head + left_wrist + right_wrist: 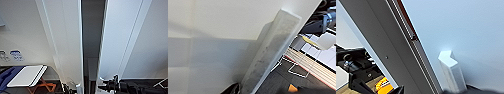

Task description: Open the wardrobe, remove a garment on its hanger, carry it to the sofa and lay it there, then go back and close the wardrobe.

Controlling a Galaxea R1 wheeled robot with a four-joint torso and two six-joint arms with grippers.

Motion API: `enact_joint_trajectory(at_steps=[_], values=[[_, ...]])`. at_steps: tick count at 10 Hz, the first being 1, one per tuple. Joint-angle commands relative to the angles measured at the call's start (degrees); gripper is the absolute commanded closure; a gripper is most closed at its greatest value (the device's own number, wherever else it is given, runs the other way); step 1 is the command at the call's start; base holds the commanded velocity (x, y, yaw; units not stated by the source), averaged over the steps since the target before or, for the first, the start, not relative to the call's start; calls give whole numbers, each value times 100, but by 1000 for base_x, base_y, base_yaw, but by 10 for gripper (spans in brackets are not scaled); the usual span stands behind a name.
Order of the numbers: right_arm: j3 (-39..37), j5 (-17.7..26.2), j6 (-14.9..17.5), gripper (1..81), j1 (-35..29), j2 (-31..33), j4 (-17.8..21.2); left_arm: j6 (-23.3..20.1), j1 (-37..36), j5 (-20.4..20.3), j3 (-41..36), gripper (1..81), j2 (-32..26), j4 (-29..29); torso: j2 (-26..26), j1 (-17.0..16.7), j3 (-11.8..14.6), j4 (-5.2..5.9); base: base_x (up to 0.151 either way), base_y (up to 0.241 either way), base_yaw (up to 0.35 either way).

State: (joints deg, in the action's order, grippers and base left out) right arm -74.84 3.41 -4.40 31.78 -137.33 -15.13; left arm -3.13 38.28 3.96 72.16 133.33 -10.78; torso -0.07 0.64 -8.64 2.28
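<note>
wardrobe (pixel 70 37) doors parted by a dark gap, both end effectors' state unclear, white handles close by

My right arm (pixel 135 87) extends in low from the right side of the head view, a dark jointed assembly held roughly level. Its wrist end (pixel 110 85) is forward, close to the white door edge. My left arm's end (pixel 67 88) appears as a small dark part at the lower edge, left of centre. In neither wrist view can I resolve whether the fingers are spread or closed.
</note>
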Motion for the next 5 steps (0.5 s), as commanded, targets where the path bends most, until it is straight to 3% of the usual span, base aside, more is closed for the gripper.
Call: enact_joint_trajectory(at_steps=[1,5], values=[[981,661,-202,10,-255,-219,151,14,-387,43,-1344,10,10,-74,0,0,0,0,0,0,0],[1138,652,-202,10,-246,-157,151,6,-360,-35,-1564,10,44,-162,0,0,0,0,0,0,0]])
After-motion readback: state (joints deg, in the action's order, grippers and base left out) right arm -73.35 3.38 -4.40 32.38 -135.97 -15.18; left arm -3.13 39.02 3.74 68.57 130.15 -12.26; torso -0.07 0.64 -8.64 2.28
